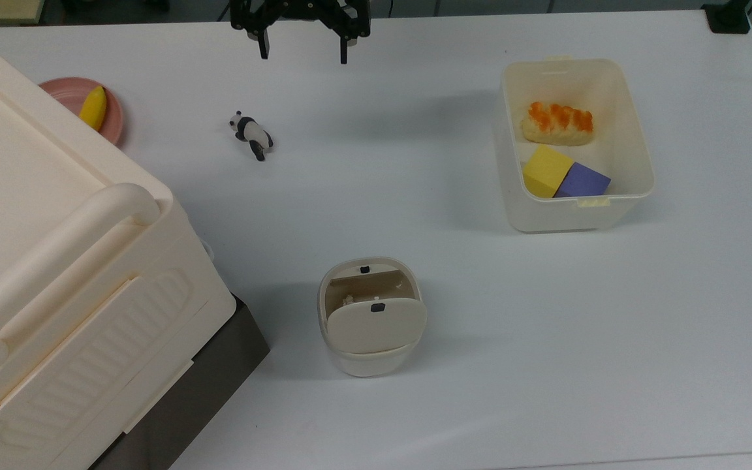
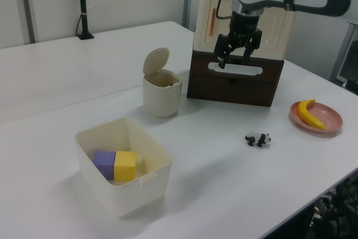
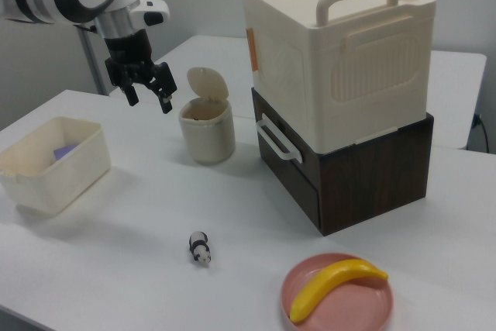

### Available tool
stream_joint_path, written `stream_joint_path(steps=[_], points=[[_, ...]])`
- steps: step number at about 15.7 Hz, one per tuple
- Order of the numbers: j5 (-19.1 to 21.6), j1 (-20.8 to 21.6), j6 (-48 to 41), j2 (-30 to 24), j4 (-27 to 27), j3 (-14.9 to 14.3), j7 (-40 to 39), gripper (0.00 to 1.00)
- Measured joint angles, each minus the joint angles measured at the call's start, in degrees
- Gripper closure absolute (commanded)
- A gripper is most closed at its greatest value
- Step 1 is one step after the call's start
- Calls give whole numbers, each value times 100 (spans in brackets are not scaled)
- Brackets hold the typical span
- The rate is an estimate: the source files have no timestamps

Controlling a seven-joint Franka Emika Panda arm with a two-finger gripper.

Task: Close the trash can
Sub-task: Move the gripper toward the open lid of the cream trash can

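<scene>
Your top view, left to right: a cream box (image 1: 56,274) on its dark base, a pink plate (image 1: 111,117) holding a banana (image 1: 93,108), a toy panda (image 1: 252,134), then the bin (image 1: 371,326), lid (image 1: 377,324) raised, alone at mid-tabletop (image 1: 415,424). The gripper (image 1: 303,46) hangs at the far edge, well apart from the bin, jaws spread and empty. Rightmost, a white tub (image 1: 637,163) holds bread (image 1: 557,123) and two blocks (image 1: 565,173).

tub (image 1: 637,176) (blocks, bread) | panda (image 1: 252,134) | banana (image 1: 93,108) on plate (image 1: 113,121)
</scene>
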Motion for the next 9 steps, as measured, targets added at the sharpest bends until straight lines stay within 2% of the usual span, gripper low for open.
stream_joint_path(steps=[9], points=[[44, -35, 0, 0, 0, -32, 0, 0]])
